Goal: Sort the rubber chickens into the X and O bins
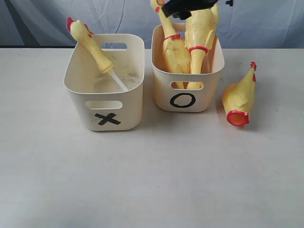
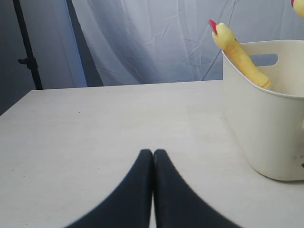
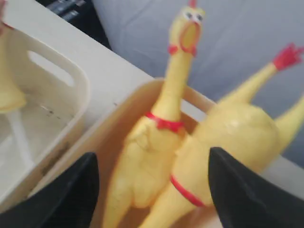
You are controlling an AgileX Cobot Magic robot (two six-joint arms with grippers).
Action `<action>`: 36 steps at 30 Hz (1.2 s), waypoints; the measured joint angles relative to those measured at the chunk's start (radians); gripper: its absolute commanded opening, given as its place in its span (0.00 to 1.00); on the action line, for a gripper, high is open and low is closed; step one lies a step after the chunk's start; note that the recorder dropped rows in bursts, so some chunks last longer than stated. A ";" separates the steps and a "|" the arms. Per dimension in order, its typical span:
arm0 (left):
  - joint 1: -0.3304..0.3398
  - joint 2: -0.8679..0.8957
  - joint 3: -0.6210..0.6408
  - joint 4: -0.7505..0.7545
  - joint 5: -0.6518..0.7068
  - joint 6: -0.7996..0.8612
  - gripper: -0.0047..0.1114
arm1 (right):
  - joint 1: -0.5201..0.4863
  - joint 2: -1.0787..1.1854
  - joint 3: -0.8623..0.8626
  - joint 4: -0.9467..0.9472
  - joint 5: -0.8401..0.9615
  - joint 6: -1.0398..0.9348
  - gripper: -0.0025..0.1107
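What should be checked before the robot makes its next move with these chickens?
1. Right gripper open: ok, jaws wide apart above the O bin.
2. O bin contents settled: ok, the head-up chicken and feet-up chicken both stand inside.
3. Right gripper clear of the feet-up chicken: cannot tell.
4. Everything sorted: not ok, a headless body lies on the table, right of the O bin.
5. X bin holds the head piece: ok.
6. Left gripper out of the way: ok, shut, well above the table.
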 measured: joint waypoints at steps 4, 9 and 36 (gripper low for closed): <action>0.000 0.000 0.000 0.000 0.000 0.000 0.04 | -0.158 0.002 0.000 -0.005 0.093 0.129 0.57; 0.000 0.000 0.000 0.000 0.000 0.000 0.04 | -0.297 0.102 0.000 0.000 0.227 0.306 0.66; 0.000 0.000 0.000 0.000 0.000 0.000 0.04 | -0.315 0.282 0.238 -0.183 0.177 0.578 0.02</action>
